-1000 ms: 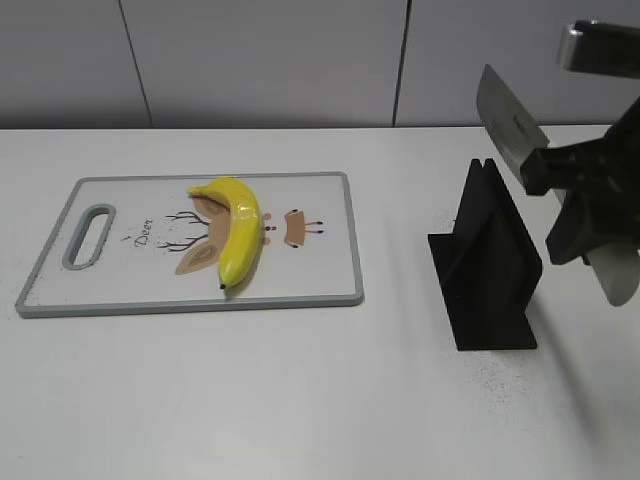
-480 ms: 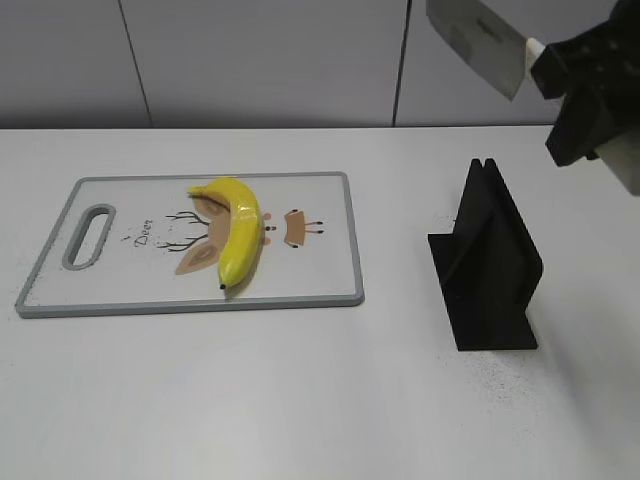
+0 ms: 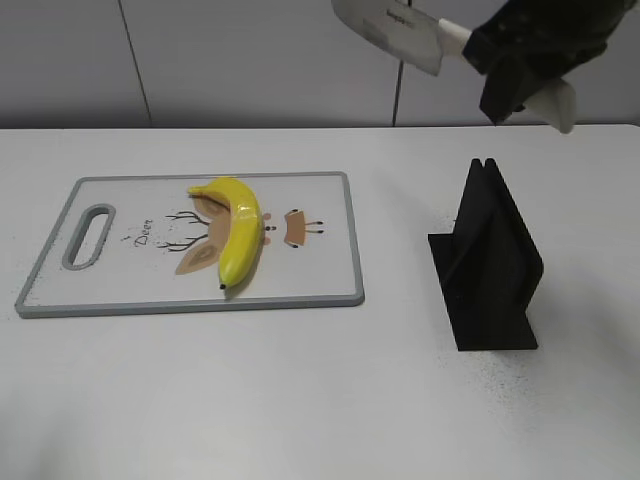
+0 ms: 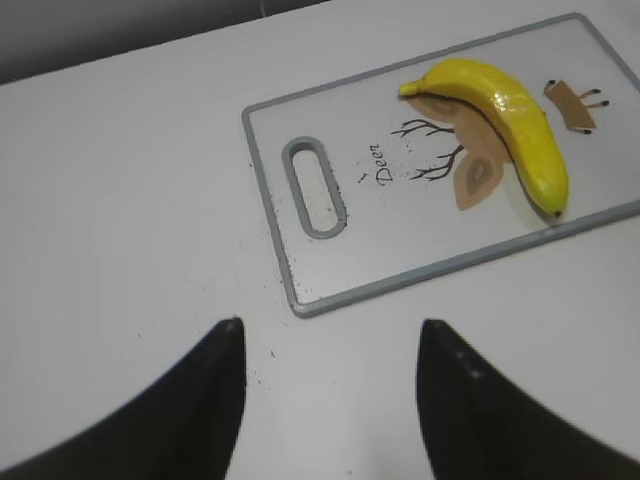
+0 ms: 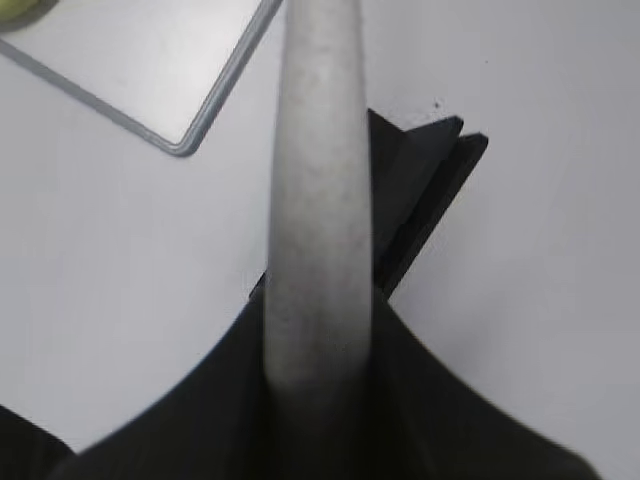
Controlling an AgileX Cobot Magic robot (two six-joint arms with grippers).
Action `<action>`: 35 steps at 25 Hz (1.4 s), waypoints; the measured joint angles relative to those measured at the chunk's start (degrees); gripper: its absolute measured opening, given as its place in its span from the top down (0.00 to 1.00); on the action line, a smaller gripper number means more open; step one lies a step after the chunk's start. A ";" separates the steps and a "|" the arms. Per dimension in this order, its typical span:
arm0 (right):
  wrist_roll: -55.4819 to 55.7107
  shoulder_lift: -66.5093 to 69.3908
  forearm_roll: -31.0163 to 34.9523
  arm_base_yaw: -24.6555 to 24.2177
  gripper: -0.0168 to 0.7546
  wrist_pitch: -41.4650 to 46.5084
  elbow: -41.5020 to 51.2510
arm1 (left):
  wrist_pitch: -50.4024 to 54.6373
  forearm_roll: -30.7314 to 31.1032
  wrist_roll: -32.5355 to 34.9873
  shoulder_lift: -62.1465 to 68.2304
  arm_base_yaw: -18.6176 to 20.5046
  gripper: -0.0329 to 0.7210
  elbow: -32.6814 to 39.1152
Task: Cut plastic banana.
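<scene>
Exterior view shows the right end effector (image 3: 490,55) high above the white surface (image 3: 320,400), closed on the pale handle of a knife (image 3: 390,30). Over the last second the knife, already out of the black stand (image 3: 488,262), has swung up and leftward, so it is now well clear of the stand and heading toward the cutting board (image 3: 330,250). The blade points left, roughly level, still well apart from the yellow banana (image 3: 238,228), which lies untouched across the middle of the board. Cutting has likely not begun; the carry is under way. Left wrist view shows the left end effector (image 4: 325,400) spread open and empty, hovering near the board's handle end.
</scene>
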 joint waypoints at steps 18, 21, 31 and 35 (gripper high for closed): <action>-37.48 15.97 5.65 0.06 0.77 0.10 -15.77 | 13.06 -13.57 37.02 41.46 -0.07 0.28 -36.91; -43.66 17.40 7.80 0.06 0.77 0.05 -15.77 | 16.33 -16.43 49.11 45.63 -0.07 0.28 -39.61; -59.26 22.02 13.70 0.11 0.77 -0.01 -17.07 | 15.31 -23.72 65.88 54.11 -4.29 0.29 -40.67; -60.07 22.10 13.83 0.11 0.77 -0.01 -17.19 | 12.12 -22.28 66.28 58.03 -7.24 0.32 -40.67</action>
